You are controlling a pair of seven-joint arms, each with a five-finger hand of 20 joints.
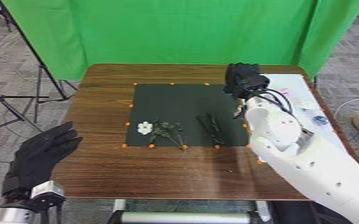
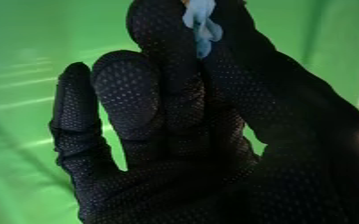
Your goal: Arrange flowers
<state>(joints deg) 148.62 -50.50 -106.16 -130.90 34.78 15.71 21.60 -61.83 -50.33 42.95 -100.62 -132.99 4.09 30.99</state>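
Near one o'clock on the mat, that nearly closed right hand pinches something pale blue so shallowly it might slip.

Bright light fills the head view, palest on the white sheet along the table's right edge. In the right wrist view, faint streaks of glare cross the green curtain, and the right hand looks dark against it.

- The left hand is by the table's left edge, fingers loose.
- The right arm slants over the right edge.
- The right hand is near the far edge, pinching.
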